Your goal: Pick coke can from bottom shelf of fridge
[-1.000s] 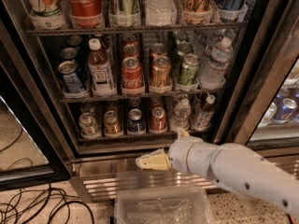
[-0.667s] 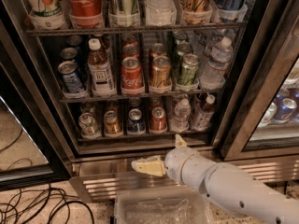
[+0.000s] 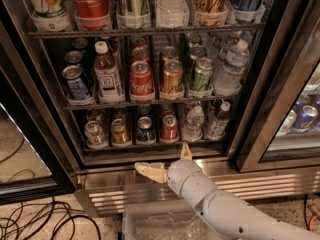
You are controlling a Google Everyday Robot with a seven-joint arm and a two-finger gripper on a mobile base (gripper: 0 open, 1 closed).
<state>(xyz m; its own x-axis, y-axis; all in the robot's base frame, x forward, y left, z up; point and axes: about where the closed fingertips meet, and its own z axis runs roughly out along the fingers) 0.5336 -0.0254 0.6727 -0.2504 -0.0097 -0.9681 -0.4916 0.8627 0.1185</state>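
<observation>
The fridge [image 3: 252,109] stands with its door open. On the bottom shelf [image 3: 150,146] the small red coke can [image 3: 169,127] stands fourth from the left, between a blue can and a water bottle. My gripper [image 3: 168,161] is below the shelf, in front of the fridge's ribbed steel base. It is open and empty: one cream finger [image 3: 149,171] points left and the other points up towards the shelf rail, just right of the coke can. The gripper is apart from the can.
A bigger red Coca-Cola can [image 3: 141,80] and a gold-orange can [image 3: 171,79] stand on the rack above. A clear plastic bin [image 3: 160,226] sits on the floor under my arm. Cables [image 3: 35,223] lie at lower left. The open glass door [image 3: 22,149] is at the left.
My gripper and wrist have shifted a little to the left along the fridge base. The fingers stay spread. The cans have not moved.
</observation>
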